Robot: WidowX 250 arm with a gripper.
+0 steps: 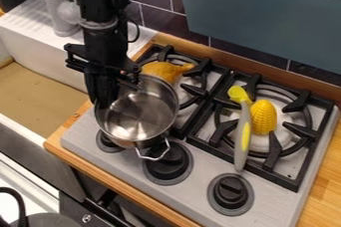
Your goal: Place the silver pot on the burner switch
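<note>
Over the front left of the grey stove (pixel 196 175), the silver pot (pixel 136 116) is opening upward, its wire handle (pixel 153 152) pointing toward the view's bottom, slightly right; its handle line is running that way too. The gripper (pixel 104 102) is pinching the pot's left rim, fingers nearly together.

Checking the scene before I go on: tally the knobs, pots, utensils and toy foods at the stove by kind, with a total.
Black knobs: 3, one partly hidden
Silver pot: 1
Yellow-and-grey utensil: 1
Toy foods (corn, orange-yellow piece): 2
Total: 7
</note>
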